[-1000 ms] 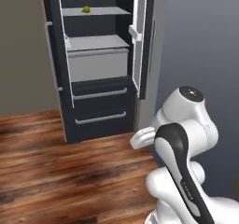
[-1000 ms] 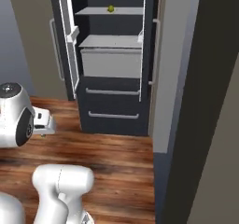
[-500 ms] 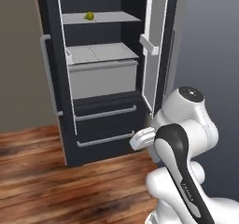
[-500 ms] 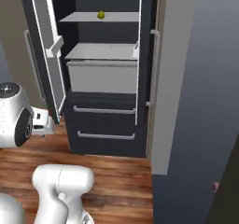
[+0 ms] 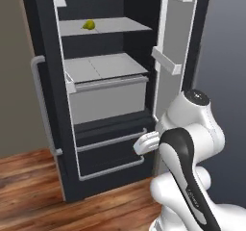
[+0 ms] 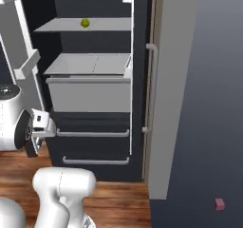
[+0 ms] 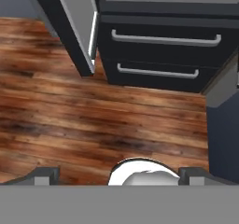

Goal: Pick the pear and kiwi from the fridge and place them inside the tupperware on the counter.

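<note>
Jaws stand fully apart with nothing between them: in the hand view the gripper (image 7: 119, 174) shows its two dark finger tips (image 7: 44, 175) wide at either side, pointed down at the brown wood-plank floor (image 7: 93, 120) and touching nothing. Ahead of the jaws and slightly higher, the tall dark charcoal fridge (image 5: 103, 143) has both doors swung open; its two lower dark drawers with grey bar handles (image 7: 165, 40) lie just beyond the finger tips in the hand view, one handle above the other. To one side of the jaws, the bottom edge of an open fridge door (image 7: 77, 27) hangs well above the floor.

Well above the jaws, the small yellow-green pear (image 5: 88, 24) with a tapered neck rests alone on the pale grey upper shelf (image 5: 115, 27) inside the fridge, toward the back; from the right base view the pear (image 6: 85, 23) sits near the middle of that shelf. Between the pear's shelf and the jaws there is a large pale grey pull-out drawer (image 5: 108, 97) with a flat lid. White door bins (image 5: 166, 61) hang on the inside of the open door above the jaws. A long grey bar handle (image 6: 151, 87) runs down the outer face of the other door. Off to the side of the jaws, a small pink block (image 6: 219, 204) lies on the dark grey floor (image 6: 199, 175) beside the fridge.
</note>
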